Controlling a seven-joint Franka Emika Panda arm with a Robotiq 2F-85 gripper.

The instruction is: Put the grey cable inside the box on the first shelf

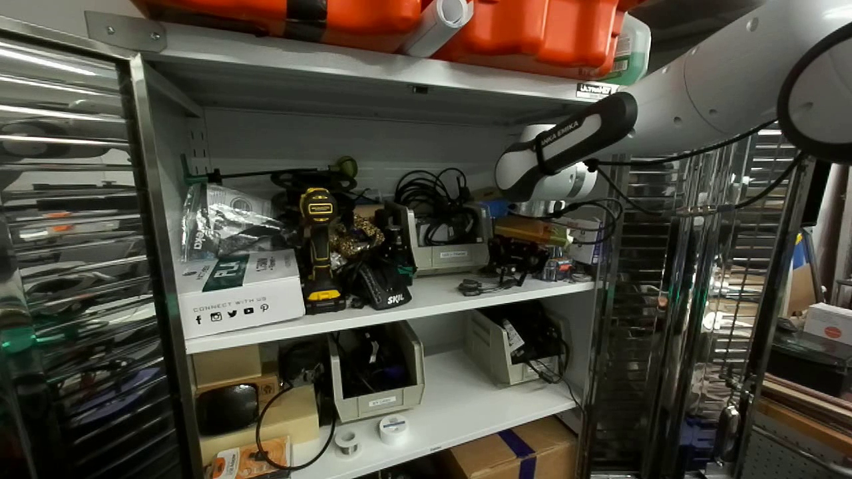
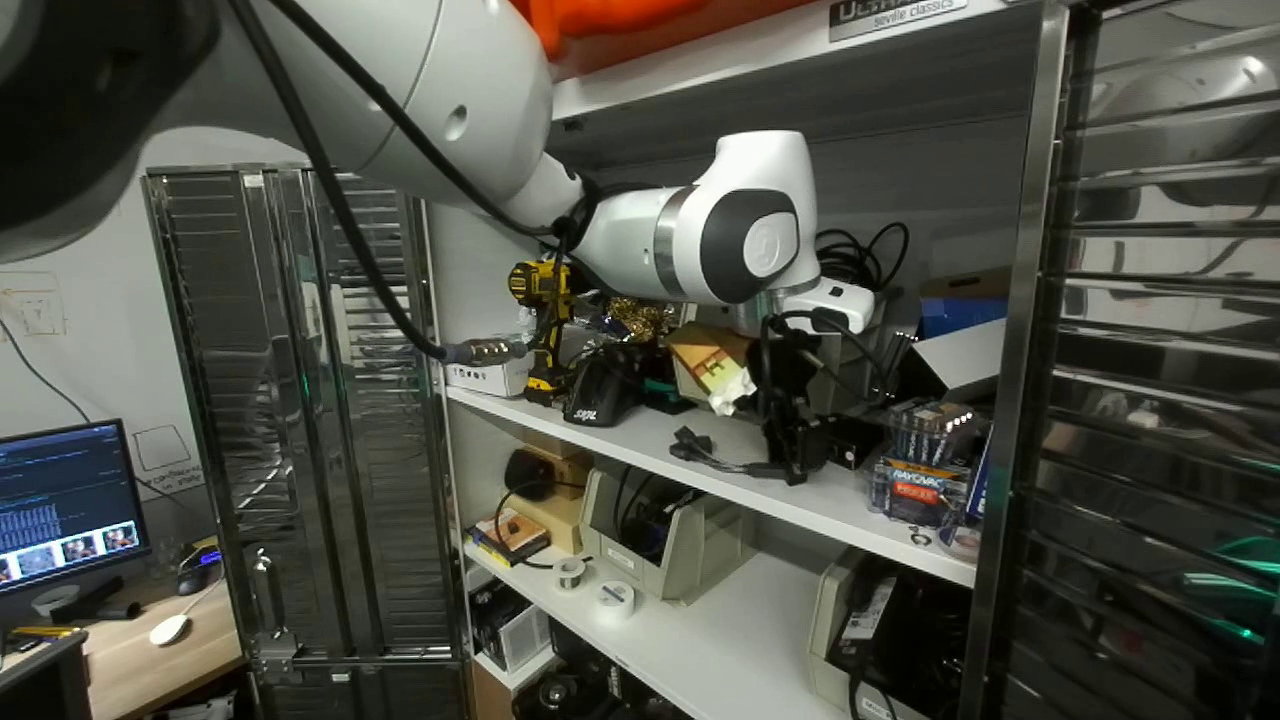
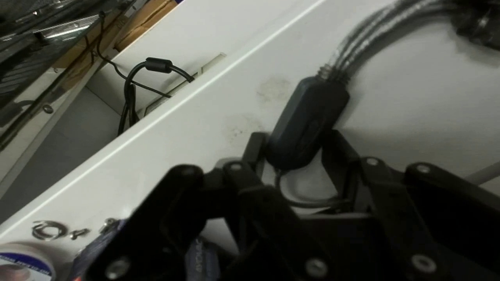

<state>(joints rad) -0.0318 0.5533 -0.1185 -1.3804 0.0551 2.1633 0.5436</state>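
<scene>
The grey cable (image 3: 308, 117) has a dark block and several strands and lies on the white first shelf (image 3: 187, 156). It also shows near the shelf's front edge in both exterior views (image 1: 471, 287) (image 2: 705, 452). My gripper (image 3: 295, 146) points down at the shelf (image 2: 640, 430), its fingertips on either side of the block and seemingly touching it. The gripper also shows in an exterior view (image 2: 795, 460). The pale-grey box (image 1: 439, 263) stands on the same shelf, left of the gripper, with black cables in it; the arm partly hides it in an exterior view.
A yellow drill (image 1: 321, 259) and a white printed box (image 1: 243, 293) stand on the shelf's left. Battery packs (image 2: 915, 480) stand right of the gripper. Pale-grey bins (image 1: 376, 399) stand on the lower shelf. The upper board (image 1: 373, 63) overhangs the arm; metal doors (image 2: 1150, 400) flank the unit.
</scene>
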